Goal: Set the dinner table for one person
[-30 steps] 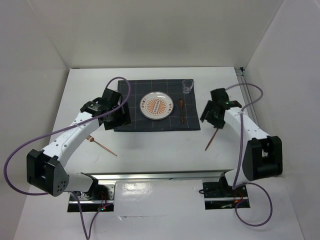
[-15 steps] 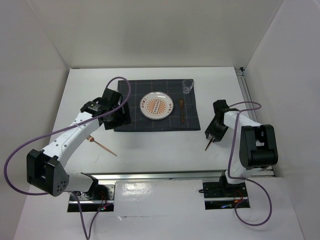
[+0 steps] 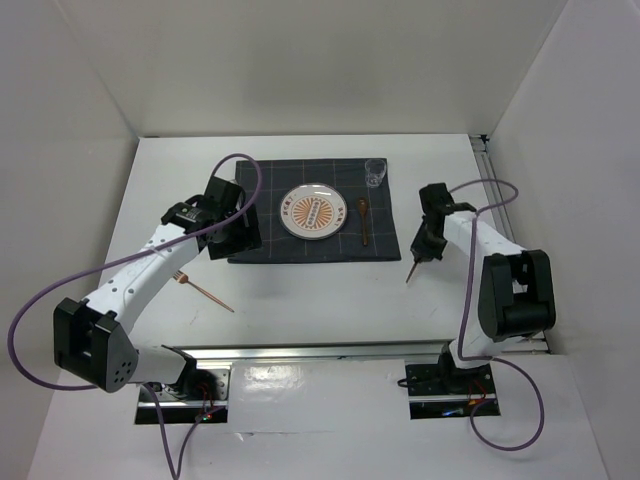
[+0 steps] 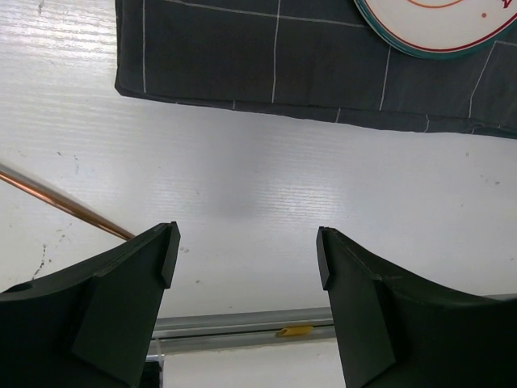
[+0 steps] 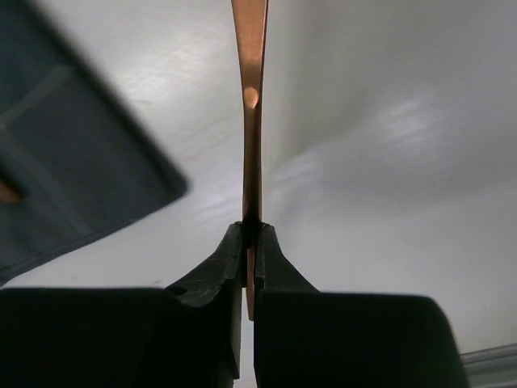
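On the white dinner table point(image 3: 320, 300) lies a dark grid-lined cloth point(image 3: 262, 210) carrying a patterned plate point(image 3: 314, 211), a copper spoon point(image 3: 364, 222) and a small glass point(image 3: 375, 172). My right gripper point(image 3: 424, 250) hangs just right of the cloth, shut on a thin copper utensil point(image 3: 412, 271). In the right wrist view the flat copper stem point(image 5: 251, 105) runs straight out from the pinched fingertips point(image 5: 251, 230). My left gripper point(image 4: 246, 250) stands open and empty over bare table by the cloth's near-left corner point(image 4: 242, 65). A copper fork point(image 3: 205, 290) lies left of it.
A metal rail point(image 3: 310, 352) runs along the near table edge, above the two arm bases. White walls close in the table on the left, back and right. The fork's handle point(image 4: 65, 206) and the plate's rim point(image 4: 436, 24) show in the left wrist view.
My right gripper came down onto the copper utensil and shut on it, then shifted it a little left and away from the near edge. The left arm has not moved.
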Robot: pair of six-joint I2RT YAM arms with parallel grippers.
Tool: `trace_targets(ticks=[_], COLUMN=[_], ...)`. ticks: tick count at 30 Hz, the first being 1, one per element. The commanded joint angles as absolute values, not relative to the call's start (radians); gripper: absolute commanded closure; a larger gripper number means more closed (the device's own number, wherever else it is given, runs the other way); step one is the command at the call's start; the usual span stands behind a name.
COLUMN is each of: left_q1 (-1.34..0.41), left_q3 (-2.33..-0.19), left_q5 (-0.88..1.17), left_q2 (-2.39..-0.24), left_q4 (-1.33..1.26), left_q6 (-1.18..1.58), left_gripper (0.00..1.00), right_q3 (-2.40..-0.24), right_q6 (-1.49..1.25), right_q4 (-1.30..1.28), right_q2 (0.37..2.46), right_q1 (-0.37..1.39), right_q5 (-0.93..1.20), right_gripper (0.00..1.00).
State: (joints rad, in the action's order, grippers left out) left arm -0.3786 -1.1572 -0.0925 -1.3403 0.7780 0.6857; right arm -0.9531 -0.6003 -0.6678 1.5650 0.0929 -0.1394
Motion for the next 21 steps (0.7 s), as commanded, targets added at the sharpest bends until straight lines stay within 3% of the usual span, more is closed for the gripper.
trace_targets(ticks=[1,8,12,21], left_q1=[-0.385,-0.385,-0.333,-0.252], left_q3=[-1.154,-1.154,-1.08,-1.068], left_q5=[-0.097,-0.106,-0.015,-0.043], left_q2=[-1.353,-1.371,-1.35,-1.341], left_q4=[0.772,0.772,0.732,0.787], left_q6=[0.699,0.73,0.764,0.81], left_gripper=[0.14,0.14,0.14,0.16], right_q3=[-1.13,-1.435,-1.523,-1.611], right_q6=[-0.475,-0.353,-0.307,-0.272], right_q4=[-0.678,-0.712,-0.68,-0.681], right_q2=[1.561,1.828,1.94,2.059], right_q1=[0.153,0.268,0.278,0.287], right_q5=[-0.126,-0.12,-0.083,-0.092], right_gripper=[1.0,1.0,1.0,1.0])
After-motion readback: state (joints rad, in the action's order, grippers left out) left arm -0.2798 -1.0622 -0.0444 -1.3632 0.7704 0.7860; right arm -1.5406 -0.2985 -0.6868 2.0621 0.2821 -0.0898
